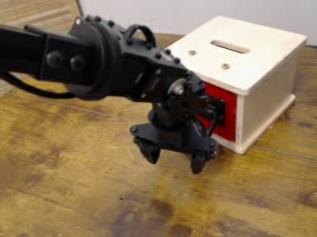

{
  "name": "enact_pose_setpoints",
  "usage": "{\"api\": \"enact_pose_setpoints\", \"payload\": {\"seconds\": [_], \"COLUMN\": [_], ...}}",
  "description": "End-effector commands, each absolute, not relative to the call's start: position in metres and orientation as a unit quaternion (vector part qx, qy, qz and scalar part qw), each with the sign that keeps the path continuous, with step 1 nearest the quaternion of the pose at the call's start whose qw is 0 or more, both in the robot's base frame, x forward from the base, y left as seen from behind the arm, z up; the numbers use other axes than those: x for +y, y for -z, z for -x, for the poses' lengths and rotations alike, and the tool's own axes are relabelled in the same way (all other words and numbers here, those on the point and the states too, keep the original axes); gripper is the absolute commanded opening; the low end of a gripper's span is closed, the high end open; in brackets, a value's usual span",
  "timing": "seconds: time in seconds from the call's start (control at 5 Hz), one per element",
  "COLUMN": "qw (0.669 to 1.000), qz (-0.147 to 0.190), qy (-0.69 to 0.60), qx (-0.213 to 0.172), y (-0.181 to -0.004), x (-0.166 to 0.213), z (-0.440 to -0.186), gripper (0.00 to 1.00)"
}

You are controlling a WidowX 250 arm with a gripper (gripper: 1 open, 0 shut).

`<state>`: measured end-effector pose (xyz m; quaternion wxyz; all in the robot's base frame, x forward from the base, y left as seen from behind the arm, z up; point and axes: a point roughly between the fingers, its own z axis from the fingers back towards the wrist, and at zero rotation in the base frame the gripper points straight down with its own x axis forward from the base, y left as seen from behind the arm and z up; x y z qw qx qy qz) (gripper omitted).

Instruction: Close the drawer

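Observation:
The red drawer (pixel 223 109) sits in the front face of the cream-white cabinet (pixel 242 65), its red front about level with the cabinet face. No pale wood interior shows. A bit of its black wire handle (pixel 218 118) shows beside the arm; the rest is hidden. My gripper (pixel 175 157) hangs just in front of the drawer front, fingers pointing down at the table, jaws spread apart and empty. The black arm (pixel 87 60) reaches in from the left and covers the drawer's left part.
The cabinet has a slot (pixel 228 44) in its top. The worn wooden table (pixel 74 185) spreads in front and to the left. A paler wood surface (pixel 31 14) lies at the back left.

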<state>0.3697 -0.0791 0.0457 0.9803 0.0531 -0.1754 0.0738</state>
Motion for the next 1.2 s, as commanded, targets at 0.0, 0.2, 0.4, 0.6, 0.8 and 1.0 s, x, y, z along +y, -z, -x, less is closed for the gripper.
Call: {"api": "enact_pose_setpoints", "payload": {"seconds": [0.0,0.2,0.4,0.6,0.8,1.0], "qw": [0.971,0.971,0.970,0.970,0.969,0.968], "qz": [-0.044,-0.046,-0.047,-0.049,-0.050,-0.050], "qy": [-0.079,-0.079,-0.080,-0.080,-0.081,-0.083], "qx": [-0.220,-0.222,-0.224,-0.226,-0.228,-0.230], "y": [-0.0757,-0.0752,-0.0751,-0.0750,-0.0754,-0.0767], "x": [-0.0740,-0.0731,-0.0722,-0.0714,-0.0706,-0.0699], "z": [-0.3767,-0.3769,-0.3771,-0.3770,-0.3771,-0.3777], "gripper": [1.00,1.00,1.00,1.00,1.00,1.00]}}
